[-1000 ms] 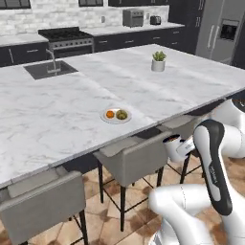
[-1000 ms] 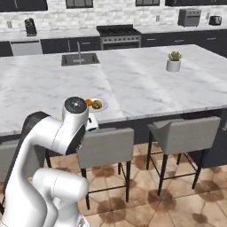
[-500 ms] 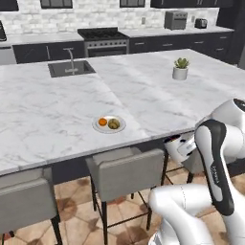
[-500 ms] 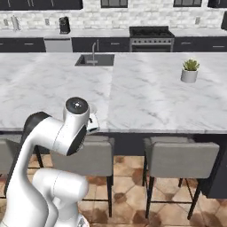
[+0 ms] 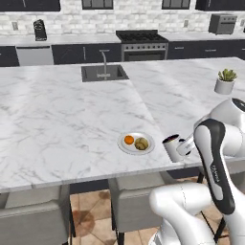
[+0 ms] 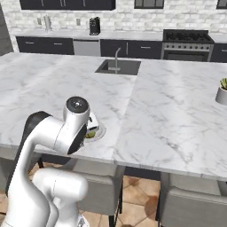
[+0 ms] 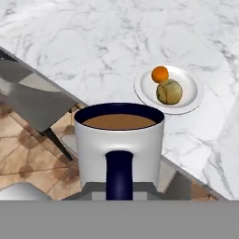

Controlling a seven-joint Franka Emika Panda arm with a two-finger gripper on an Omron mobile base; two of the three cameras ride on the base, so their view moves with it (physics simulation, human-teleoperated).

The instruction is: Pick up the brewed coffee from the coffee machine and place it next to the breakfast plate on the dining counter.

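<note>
Base has driven on: scene slid right in both base views, plate now just left of the mug, sink central.
Fingers point(image 5: 178, 146) pinch the brewed coffee point(image 5: 171, 147), a grey mug with brown liquid and a dark handle, held tilted off the table point(image 5: 57, 129) at its near edge, just right of the breakfast plate point(image 5: 136, 143). Hand view: mug point(image 7: 119, 140) close up, plate point(image 7: 169, 89) with orange and tan piece beyond. Coffee machine point(image 5: 40, 29) on far back counter, well apart. Potted plant point(image 5: 225, 81) at right.
</note>
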